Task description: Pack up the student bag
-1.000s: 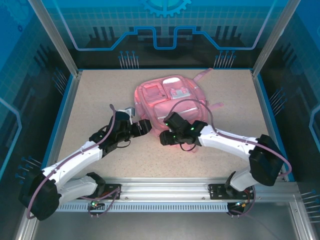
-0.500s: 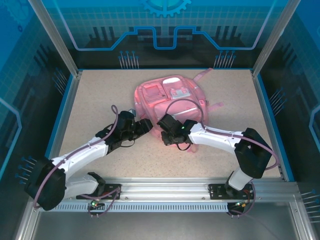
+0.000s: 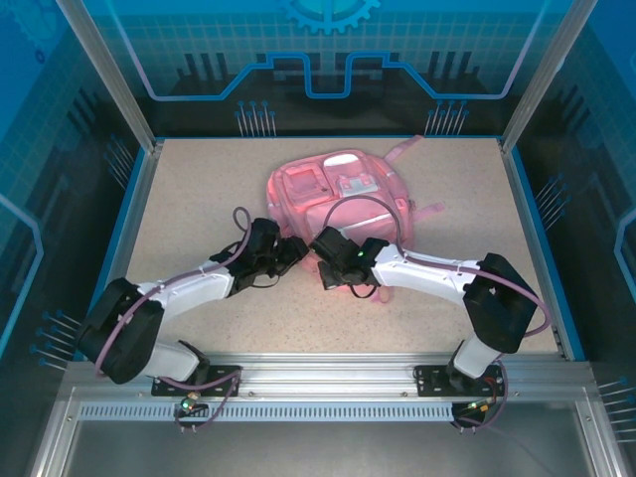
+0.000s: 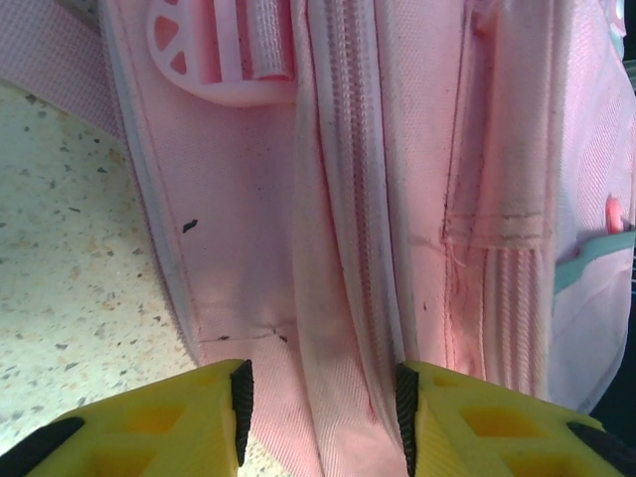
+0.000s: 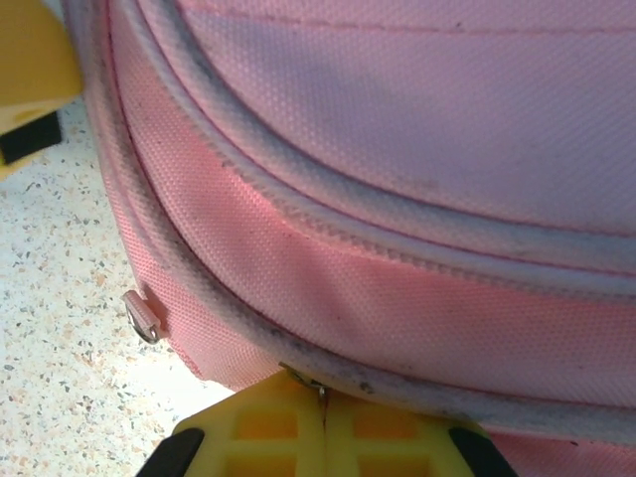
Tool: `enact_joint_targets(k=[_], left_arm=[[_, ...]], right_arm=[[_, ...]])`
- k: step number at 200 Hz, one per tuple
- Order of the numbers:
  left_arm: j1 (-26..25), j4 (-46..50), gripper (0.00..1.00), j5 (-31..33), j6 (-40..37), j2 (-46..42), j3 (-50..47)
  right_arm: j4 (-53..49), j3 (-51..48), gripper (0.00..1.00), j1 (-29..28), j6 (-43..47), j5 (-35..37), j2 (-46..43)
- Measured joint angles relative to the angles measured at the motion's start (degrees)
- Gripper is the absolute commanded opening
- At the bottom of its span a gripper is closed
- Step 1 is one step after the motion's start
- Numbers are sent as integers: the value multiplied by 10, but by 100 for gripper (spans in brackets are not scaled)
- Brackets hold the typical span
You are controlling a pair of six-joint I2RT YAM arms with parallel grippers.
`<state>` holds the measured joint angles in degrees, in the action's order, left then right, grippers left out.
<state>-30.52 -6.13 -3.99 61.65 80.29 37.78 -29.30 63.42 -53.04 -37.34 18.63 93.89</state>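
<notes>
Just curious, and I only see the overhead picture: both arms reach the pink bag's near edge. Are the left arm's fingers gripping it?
Observer: The left fingers stand apart, straddling the student bag's closed zip.
Operator: And the right ones?
Observer: The right fingers are shut together at the bag's lower seam, a small metal piece at their tips.
Operator: Anything else there?
Observer: A metal ring hangs off the seam, apart from them.
</notes>
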Motion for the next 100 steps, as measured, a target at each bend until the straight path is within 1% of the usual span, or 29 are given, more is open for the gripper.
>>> enact_joint_targets(k=[36,73,100], left_arm=[[0,-33,43,-4,13,20,0],[0,-36,40,-1,14,20,0],[0,-30,49,19,12,-2,-1]], right_arm=[[2,0,0,-2,2,11,0],[3,0,0,-2,2,17,0],[4,0,0,-2,2,18,0]])
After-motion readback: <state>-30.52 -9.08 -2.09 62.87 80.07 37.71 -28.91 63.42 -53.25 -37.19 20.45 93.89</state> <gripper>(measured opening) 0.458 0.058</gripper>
